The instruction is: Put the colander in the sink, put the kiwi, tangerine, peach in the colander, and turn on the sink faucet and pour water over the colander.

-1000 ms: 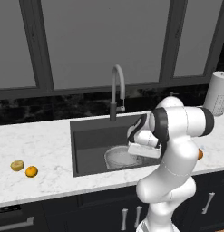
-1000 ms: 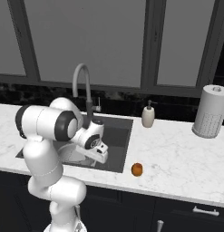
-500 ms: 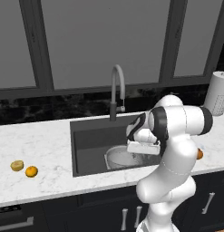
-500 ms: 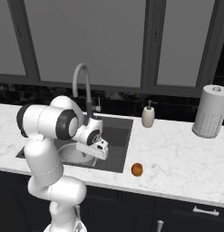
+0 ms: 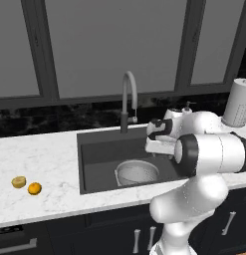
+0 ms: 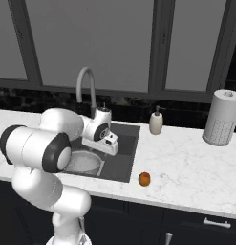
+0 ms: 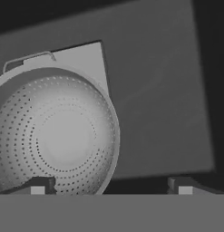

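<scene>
The colander (image 5: 137, 173) (image 6: 83, 162) (image 7: 59, 136) stands upright on the floor of the sink (image 5: 94, 149) (image 6: 126, 158), right of its middle, with nothing in it. My gripper (image 7: 111, 186) hangs just above it and open, one fingertip over the colander's rim and the other over bare sink floor. The hand (image 5: 162, 137) (image 6: 107, 141) is over the sink's right part. On the counter far left lie the kiwi (image 5: 18, 182) and the tangerine (image 5: 34, 188). The peach (image 6: 144, 179) sits on the counter right of the sink. No water runs from the sink faucet (image 5: 128, 97) (image 6: 86, 86).
A beige soap dispenser (image 6: 156, 123) stands behind the sink's right corner. A tall white perforated cylinder (image 6: 220, 117) (image 5: 238, 102) is at the back right of the counter. Dark windows and a black backsplash run along the wall behind.
The gripper has gone from shut to open and let go of the colander, which now rests in the sink. The hand has risen slightly.
</scene>
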Motion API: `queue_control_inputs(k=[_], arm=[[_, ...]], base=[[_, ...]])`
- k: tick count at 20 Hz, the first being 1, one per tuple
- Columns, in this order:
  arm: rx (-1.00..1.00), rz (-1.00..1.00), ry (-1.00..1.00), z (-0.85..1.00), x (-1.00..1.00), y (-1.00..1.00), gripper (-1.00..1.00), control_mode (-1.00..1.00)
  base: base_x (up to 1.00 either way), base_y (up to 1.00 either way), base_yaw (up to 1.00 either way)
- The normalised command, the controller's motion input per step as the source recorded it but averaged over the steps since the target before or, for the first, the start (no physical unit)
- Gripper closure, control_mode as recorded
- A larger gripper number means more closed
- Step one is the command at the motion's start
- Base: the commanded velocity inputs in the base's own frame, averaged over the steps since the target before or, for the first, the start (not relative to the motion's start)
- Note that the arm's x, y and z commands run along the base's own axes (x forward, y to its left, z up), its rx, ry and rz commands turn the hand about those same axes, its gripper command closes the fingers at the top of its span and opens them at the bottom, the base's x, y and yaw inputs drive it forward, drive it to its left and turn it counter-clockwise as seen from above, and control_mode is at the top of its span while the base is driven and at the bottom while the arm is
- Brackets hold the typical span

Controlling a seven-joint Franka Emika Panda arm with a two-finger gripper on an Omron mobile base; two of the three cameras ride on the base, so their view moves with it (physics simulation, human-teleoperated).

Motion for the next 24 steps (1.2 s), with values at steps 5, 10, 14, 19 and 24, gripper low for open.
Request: queue_control_inputs(k=[5,10,14,19,24], arm=[[0.0,0.0,0.0,0.91,-0.1,-0.43,-1.0,-1.0],[-0.03,0.0,0.04,0.41,-0.23,-0.47,-1.0,-1.0],[-0.07,0.04,0.02,0.06,-0.44,-0.5,-1.0,-1.0],[-0.09,0.08,-0.01,0.0,-0.6,-0.72,-1.0,-1.0],[-0.03,0.1,-0.1,0.0,-0.55,-0.77,-1.0,-1.0]], base=[[0.0,0.0,0.0],[0.0,0.0,0.0],[0.0,0.0,0.0],[0.0,0.0,0.0],[0.0,0.0,0.0]])
